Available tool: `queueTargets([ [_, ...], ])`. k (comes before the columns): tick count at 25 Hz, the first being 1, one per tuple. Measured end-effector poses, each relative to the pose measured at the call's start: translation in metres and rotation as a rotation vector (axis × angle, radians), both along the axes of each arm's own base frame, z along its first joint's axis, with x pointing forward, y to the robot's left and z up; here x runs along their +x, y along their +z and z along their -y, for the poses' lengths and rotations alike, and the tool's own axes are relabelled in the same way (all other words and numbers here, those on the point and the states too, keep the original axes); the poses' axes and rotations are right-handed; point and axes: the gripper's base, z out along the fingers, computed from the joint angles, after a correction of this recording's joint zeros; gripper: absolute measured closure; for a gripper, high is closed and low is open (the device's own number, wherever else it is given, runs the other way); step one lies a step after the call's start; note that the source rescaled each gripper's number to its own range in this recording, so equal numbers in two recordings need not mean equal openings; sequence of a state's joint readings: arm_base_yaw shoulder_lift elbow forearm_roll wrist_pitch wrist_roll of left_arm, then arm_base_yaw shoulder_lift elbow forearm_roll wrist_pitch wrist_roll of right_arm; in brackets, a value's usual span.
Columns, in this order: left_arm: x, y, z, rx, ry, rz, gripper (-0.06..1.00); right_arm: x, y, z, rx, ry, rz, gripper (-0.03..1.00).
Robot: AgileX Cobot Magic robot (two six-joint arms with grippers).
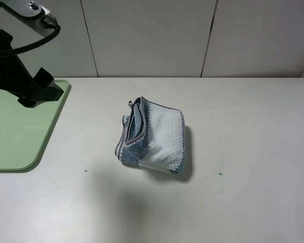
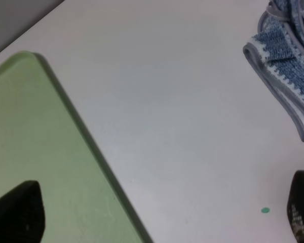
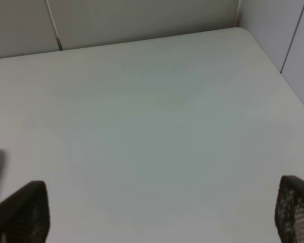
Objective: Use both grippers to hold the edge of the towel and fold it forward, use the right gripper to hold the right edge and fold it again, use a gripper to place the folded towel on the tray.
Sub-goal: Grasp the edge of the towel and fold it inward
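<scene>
Lying folded, nubby striped towel (image 1: pixel 154 142), smooth green tray (image 1: pixel 20 131), left pincer (image 2: pixel 157 215) and right pincer (image 3: pixel 159 210) apart.

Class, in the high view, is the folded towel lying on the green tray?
No: the towel lies on the white table, apart from the tray.

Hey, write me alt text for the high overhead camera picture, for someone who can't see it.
A folded towel, whitish with blue stripes and a grey hem, lies near the middle of a white table with nothing touching it. A light-green tray sits at the left edge of the picture, and the black left arm hangs over the tray's far corner.
</scene>
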State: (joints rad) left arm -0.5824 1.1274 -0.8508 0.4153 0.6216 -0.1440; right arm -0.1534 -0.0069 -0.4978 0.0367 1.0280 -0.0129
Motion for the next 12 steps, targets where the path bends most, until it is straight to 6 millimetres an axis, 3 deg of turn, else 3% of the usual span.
queueTargets([
  [6,0.001,-0.003,0.005,-0.090,0.039,-0.030,-0.04,0.000,0.000,0.000,0.000,0.000,0.000,-0.03],
  [12,0.014,-0.021,0.022,-0.201,0.112,-0.123,-0.05,0.000,0.000,0.000,0.000,0.000,0.000,-0.03],
])
